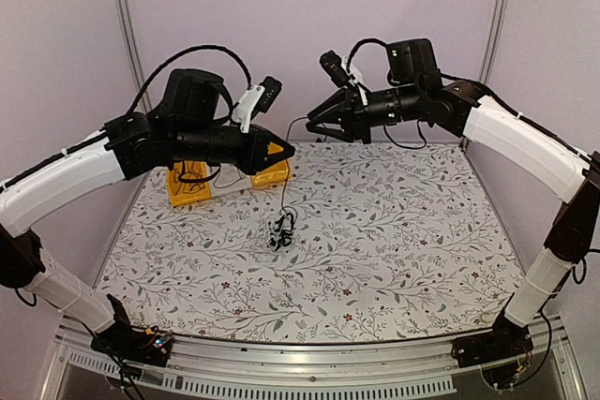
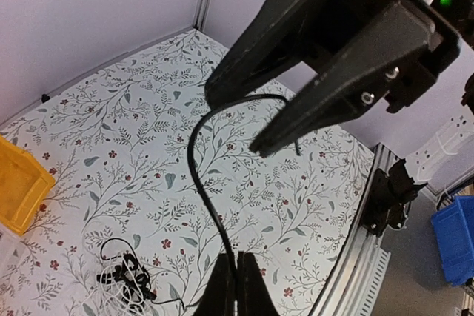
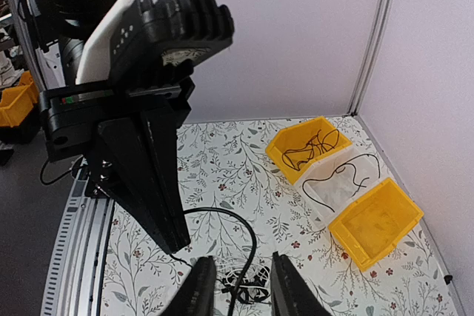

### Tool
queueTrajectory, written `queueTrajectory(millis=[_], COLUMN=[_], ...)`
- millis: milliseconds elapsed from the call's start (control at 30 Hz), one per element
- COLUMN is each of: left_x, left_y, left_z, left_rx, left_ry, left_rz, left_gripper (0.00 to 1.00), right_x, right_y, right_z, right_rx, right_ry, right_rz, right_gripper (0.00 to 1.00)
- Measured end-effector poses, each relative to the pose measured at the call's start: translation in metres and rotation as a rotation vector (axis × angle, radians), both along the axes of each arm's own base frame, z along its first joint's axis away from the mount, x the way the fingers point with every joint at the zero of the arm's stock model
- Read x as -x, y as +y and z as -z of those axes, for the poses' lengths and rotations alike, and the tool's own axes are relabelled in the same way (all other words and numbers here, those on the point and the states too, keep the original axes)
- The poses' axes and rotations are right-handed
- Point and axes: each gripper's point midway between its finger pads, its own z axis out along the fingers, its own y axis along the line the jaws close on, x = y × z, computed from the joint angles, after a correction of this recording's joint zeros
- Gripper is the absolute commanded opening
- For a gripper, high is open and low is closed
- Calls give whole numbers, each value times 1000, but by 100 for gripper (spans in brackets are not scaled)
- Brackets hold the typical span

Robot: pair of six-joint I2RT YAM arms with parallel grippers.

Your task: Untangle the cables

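A small tangle of black and white cables [image 1: 281,231] lies in the middle of the flowered table. One black cable [image 2: 194,160] rises from it. My left gripper [image 2: 237,286] is shut on this cable high above the table. From there the cable arches up and passes between the fingers of my right gripper [image 3: 243,286], which stand apart on either side of it without pinching it. In the top view the left gripper [image 1: 281,152] and the right gripper [image 1: 314,122] face each other closely above the far half of the table. The tangle [image 3: 252,290] shows below the right fingers.
Three bins stand in a row at the far left: a yellow bin [image 3: 307,149] holding black cables, a clear bin [image 3: 337,179] with one black cable, and a yellow bin [image 3: 374,220] with nothing visible inside. Pale lavender walls close off the back and sides.
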Motion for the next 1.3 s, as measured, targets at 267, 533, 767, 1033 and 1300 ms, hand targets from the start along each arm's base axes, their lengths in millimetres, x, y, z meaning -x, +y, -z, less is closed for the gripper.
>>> queueTrajectory(millis=[267, 533, 767, 1033, 1300], left_x=[-9, -51, -52, -42, -25], left_y=[-8, -31, -22, 23, 46], left_z=[25, 153, 234, 289, 312], left_rx=[3, -34, -94, -150, -199], left_ry=[-47, -44, 62, 196, 285], left_rz=[-10, -25, -4, -61, -96], left_gripper=[34, 13, 11, 12, 15], right_x=[-4, 7, 38, 40, 36], right_y=[0, -12, -48, -69, -89], right_z=[-6, -105, -228, -274, -311], right_rx=[-8, -158, -372, -460, -557], right_ry=[8, -97, -307, -444, -556], right_rz=[43, 58, 97, 193, 280], right_gripper=[0, 0, 0, 0, 0])
